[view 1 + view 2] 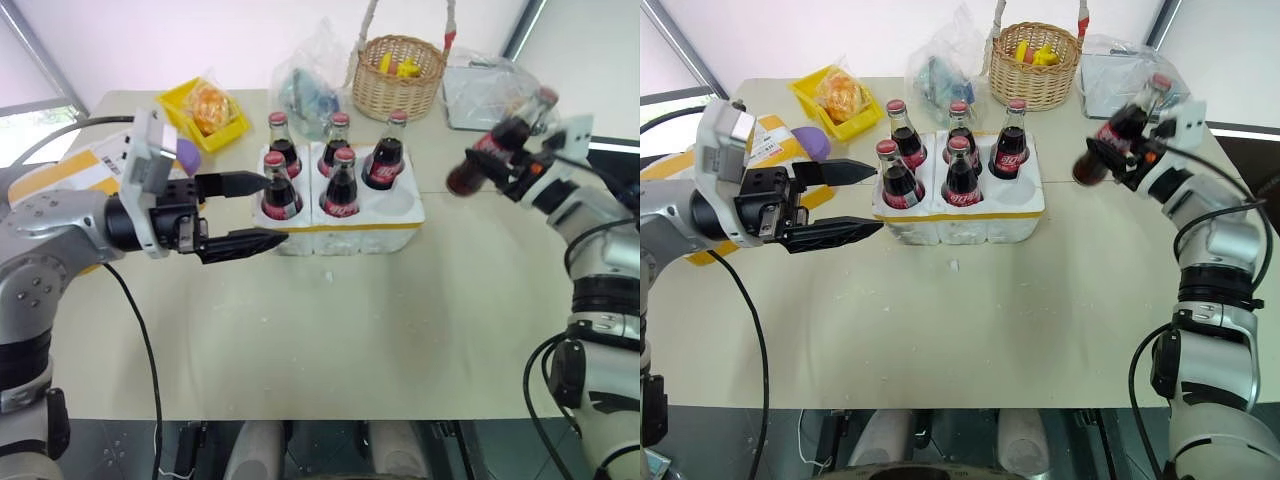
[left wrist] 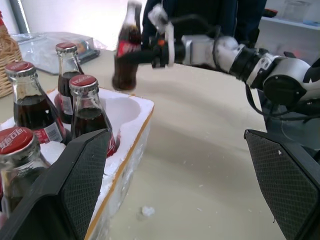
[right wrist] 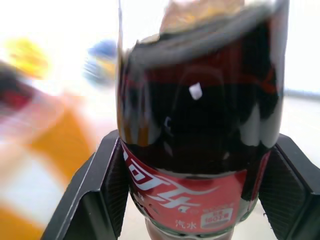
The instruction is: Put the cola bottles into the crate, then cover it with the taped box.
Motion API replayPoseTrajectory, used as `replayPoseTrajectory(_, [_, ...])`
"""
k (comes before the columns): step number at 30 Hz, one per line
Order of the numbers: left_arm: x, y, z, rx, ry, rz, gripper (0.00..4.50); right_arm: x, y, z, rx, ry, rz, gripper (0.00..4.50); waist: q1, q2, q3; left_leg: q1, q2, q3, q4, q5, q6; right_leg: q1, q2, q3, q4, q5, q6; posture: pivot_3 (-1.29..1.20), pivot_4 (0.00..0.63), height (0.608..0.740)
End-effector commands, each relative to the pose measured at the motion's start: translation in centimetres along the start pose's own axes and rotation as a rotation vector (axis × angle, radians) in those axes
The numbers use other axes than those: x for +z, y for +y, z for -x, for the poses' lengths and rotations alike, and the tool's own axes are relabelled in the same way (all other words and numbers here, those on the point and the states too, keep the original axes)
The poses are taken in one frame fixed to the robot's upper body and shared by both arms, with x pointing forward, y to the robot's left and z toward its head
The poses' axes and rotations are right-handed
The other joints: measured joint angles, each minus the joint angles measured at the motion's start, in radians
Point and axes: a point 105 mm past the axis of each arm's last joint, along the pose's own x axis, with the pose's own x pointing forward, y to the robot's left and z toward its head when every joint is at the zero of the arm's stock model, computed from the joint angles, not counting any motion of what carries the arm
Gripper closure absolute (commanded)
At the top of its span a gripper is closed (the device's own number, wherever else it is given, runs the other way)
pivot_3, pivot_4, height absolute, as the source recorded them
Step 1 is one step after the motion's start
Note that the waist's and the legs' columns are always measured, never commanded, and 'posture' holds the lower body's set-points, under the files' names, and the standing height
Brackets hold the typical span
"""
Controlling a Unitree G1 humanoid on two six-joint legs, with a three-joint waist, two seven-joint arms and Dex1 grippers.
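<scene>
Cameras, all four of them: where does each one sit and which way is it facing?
Left and right eye views: on the head, looking forward and down over the table; both arms show.
Left wrist view: along the open left gripper, toward the crate.
Right wrist view: along the right gripper, close on its held cola bottle.
Shared: that bottle shows in every view.

The held cola bottle (image 3: pixel 200 150) label reads "汽水".
</scene>
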Motion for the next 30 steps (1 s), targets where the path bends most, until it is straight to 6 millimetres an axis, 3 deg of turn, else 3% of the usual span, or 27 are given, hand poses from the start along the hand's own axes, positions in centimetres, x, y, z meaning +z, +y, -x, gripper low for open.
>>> replayPoseTrajectory(1, [0.8, -0.3, 0.1, -0.005, -0.017, -0.036, 0.0, 6.1, 4.0, -0.1, 0.208, -0.152, 0.045, 1.7, 0.001, 0.0, 0.0, 0.0, 0.0, 0.0, 0.0, 0.0, 0.0, 0.0, 0.0, 0.0, 0.0, 0.0, 0.0, 0.0, 0.15, 0.737])
replayPoseTrajectory(5, [0.7, -0.3, 0.0, -0.005, -0.021, -0.036, 0.0, 4.7, 7.3, -0.6, 0.351, -0.079, 0.061, 1.7, 0.006, -0.001, 0.0, 0.0, 0.0, 0.0, 0.001, 0.0, 0.0, 0.001, 0.0, 0.0, 0.0, 0.0, 0.0, 0.0, 0.15, 0.737])
replayPoseTrajectory(9, [0.8, -0.4, 0.0, 0.001, -0.024, -0.038, 0.0, 3.0, 9.0, -1.4, 0.412, -0.024, 0.083, 1.7, 0.009, -0.001, 0.0, 0.0, 0.0, 0.0, 0.001, 0.0, 0.0, 0.001, 0.0, 0.0, 0.0, 0.0, 0.0, 0.0, 0.15, 0.737])
replayPoseTrajectory(18, [0.9, -0.5, 0.2, 0.015, -0.02, -0.043, 0.0, -1.6, 9.3, -3.2, 0.377, 0.152, 0.212, 1.7, 0.008, -0.001, 0.0, 0.0, 0.0, 0.0, 0.001, 0.0, 0.0, 0.0, 0.0, 0.0, 0.0, 0.0, 0.0, 0.0, 0.15, 0.737])
replayPoseTrajectory(25, [1.0, -0.4, 0.1, 0.015, -0.021, -0.047, 0.0, -4.8, 9.3, -3.5, 0.388, 0.277, 0.27, 1.7, 0.009, -0.001, 0.0, 0.0, 0.0, 0.0, 0.001, 0.0, 0.0, 0.0, 0.0, 0.0, 0.0, 0.0, 0.0, 0.0, 0.15, 0.737])
replayPoseTrajectory(28, [0.9, -0.4, 0.1, 0.014, -0.02, -0.048, 0.0, -5.6, 9.9, -3.0, 0.424, 0.306, 0.246, 0.23, 0.009, -0.002, -0.001, 0.0, 0.0, 0.0, 0.001, 0.0, 0.0, 0.001, 0.0, 0.0, 0.0, 0.0, 0.0, 0.0, 0.15, 0.737])
replayPoseTrajectory(30, [0.9, -0.5, 0.1, 0.016, -0.018, -0.048, 0.0, -5.7, 10.0, -2.9, 0.43, 0.306, 0.251, 0.06, 0.009, -0.002, -0.001, 0.0, 0.0, 0.0, 0.001, 0.0, 0.0, 0.001, 0.0, 0.0, 0.0, 0.0, 0.0, 0.0, 0.15, 0.737])
